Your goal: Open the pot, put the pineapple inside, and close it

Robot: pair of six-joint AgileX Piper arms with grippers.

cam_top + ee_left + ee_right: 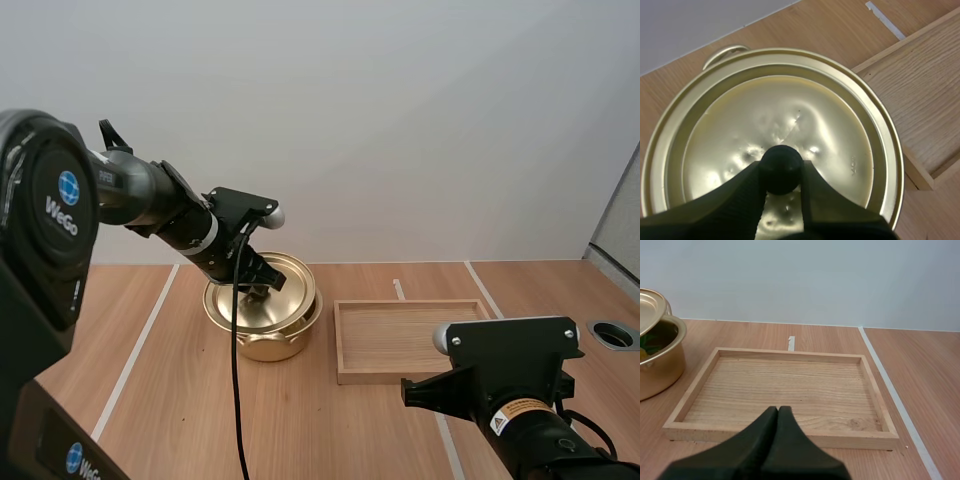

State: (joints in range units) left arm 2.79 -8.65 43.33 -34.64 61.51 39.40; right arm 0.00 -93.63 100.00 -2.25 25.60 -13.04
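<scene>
Now | step: closing, I judge | left pincer [782,174] clamped on knob [782,161], lid [805,115] tilted over pot [657,371] | pineapple [646,347]: yellow-green glimpse inside pot | right pincer [778,414] closed, empty, before tray [790,356] | advice: level lid, centre on rim, lower gently.

Lid [292,274] tilted over pot [270,346] mouth, left claw [782,175] clamped on its knob [782,162]. Tray [780,433] wall just beside pot; surface [165,400] toward left edge open.
</scene>
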